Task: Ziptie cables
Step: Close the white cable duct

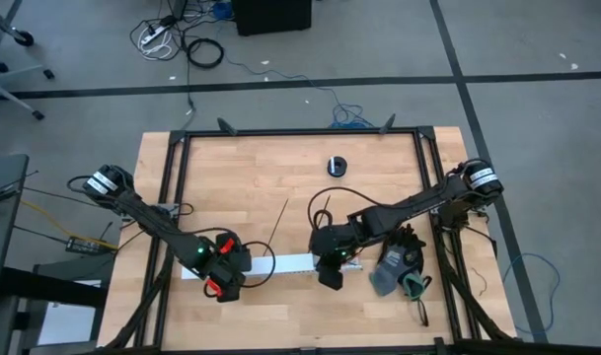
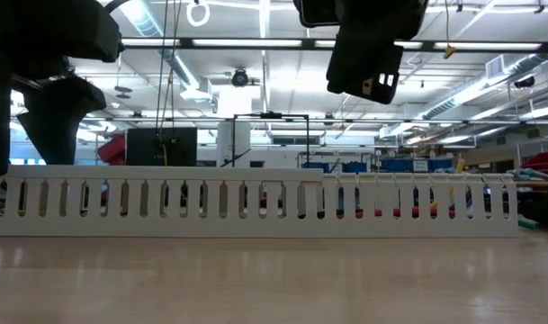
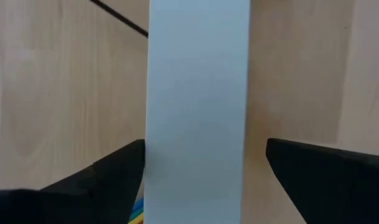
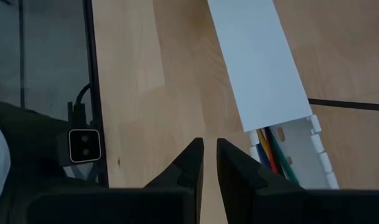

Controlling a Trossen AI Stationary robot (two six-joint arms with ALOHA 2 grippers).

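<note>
A long white slotted channel (image 1: 290, 264) lies across the table near its front, with a flat white cover (image 3: 198, 93) on it. The cables (image 4: 273, 152), coloured wires, lie inside the channel and show at its uncovered end; they also peek out beside my left finger (image 3: 137, 214). My left gripper (image 3: 205, 149) is open over the channel's left part (image 1: 224, 276), with one finger on either side of the cover. My right gripper (image 4: 210, 146) is shut and empty, above the bare wood beside the channel's right end (image 1: 330, 276). Two black zipties stick out behind the channel. My left gripper comes at the channel from above, pointing steeply down, with its fingers across it. One finger (image 3: 114, 177) stands flush with the cover's long edge (image 3: 149, 168), but I cannot tell whether it touches. The other finger (image 3: 326, 174) stands clear of the cover.
A pair of grey and black gloves (image 1: 399, 266) lies right of the channel. A small black round thing (image 1: 338, 166) sits toward the far edge. A black frame (image 1: 300, 131) runs around the table. In the low view the channel's slotted wall (image 2: 256, 198) spans most of the picture's width.
</note>
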